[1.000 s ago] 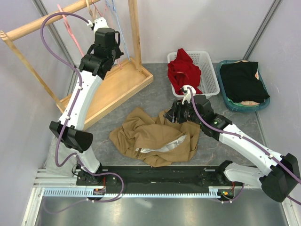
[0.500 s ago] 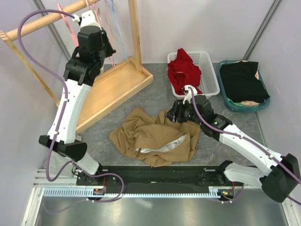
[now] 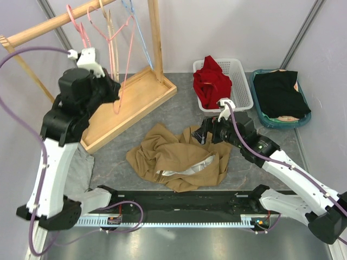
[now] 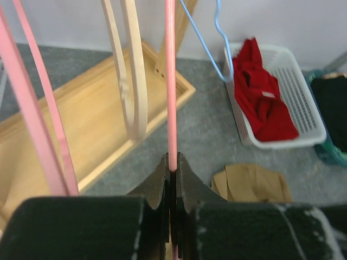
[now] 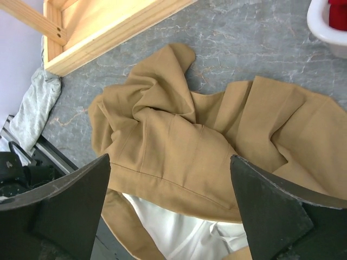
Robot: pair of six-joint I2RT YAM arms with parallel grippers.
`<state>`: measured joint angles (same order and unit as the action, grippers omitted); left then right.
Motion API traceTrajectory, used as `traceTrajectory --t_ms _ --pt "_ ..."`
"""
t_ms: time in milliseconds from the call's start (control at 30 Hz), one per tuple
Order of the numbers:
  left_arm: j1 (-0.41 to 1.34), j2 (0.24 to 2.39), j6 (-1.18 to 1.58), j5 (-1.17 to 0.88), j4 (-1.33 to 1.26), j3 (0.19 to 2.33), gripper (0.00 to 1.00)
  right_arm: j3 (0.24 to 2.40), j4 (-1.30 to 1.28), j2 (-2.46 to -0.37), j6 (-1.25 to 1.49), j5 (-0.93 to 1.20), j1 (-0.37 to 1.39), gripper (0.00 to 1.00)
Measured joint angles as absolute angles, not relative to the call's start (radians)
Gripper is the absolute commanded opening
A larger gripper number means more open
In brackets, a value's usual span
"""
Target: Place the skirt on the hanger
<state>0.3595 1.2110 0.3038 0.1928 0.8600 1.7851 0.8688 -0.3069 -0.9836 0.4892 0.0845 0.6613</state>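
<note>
Tan cloth, the skirt (image 3: 179, 160) lies crumpled on the grey table (image 3: 184, 108), in the middle towards the near edge, with its white lining showing along the near side. It looks soft, light and floppy, so it will likely sag and fold wherever it is lifted. The best hold is probably the firmer seamed band beside the lining opening, taken with a pinch through one layer and not the whole heap.

Well above the skirt's far right edge hovers the right gripper (image 5: 169, 160). Its fingers are spread wide and hold nothing, and its arm stretches low from the near right corner, angled down and to the left.

At the far left, the left gripper (image 4: 172, 165) is pressed together on the thin bar of the pink hanger (image 4: 171, 81), well apart from the skirt. That arm rises tall from the near left and bends towards the wooden rack (image 3: 135, 97), where cream and blue hangers also hang. Whether the pink hanger's hook sits on the rail cannot be told.

Far right stand a white basket (image 3: 241, 86) holding red cloth and a teal tub (image 3: 260, 116) holding black cloth.
</note>
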Motion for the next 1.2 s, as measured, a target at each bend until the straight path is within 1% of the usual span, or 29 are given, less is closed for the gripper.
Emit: traceTrajectory --t_ms 200,400,533,733,867,1033,1200 --pt "0.360 0.998 0.274 0.062 0.938 1.666 0.02 0.931 -0.351 -0.942 0.413 0.130 0.661 0.97" --pt "0.360 0.856 0.254 -0.068 0.985 1.560 0.02 1.065 -0.385 -0.894 0.288 0.260 0.661 0.97" --pt "0.360 0.808 0.227 -0.190 1.015 1.489 0.02 1.198 -0.383 -0.904 0.219 0.343 0.661 0.98" --pt "0.360 0.761 0.166 -0.462 1.024 1.393 0.02 1.362 -0.377 -0.964 0.144 0.466 0.662 0.98" --pt "0.360 0.759 0.144 -0.627 0.999 1.302 0.02 1.462 -0.407 -1.032 0.069 0.612 0.662 0.98" --pt "0.360 0.758 0.131 -0.783 0.953 1.206 0.02 1.535 -0.460 -1.091 -0.033 0.721 0.664 0.98" --pt "0.360 0.739 0.120 -0.899 0.905 1.185 0.02 1.568 -0.509 -1.163 -0.099 0.822 0.664 0.98"
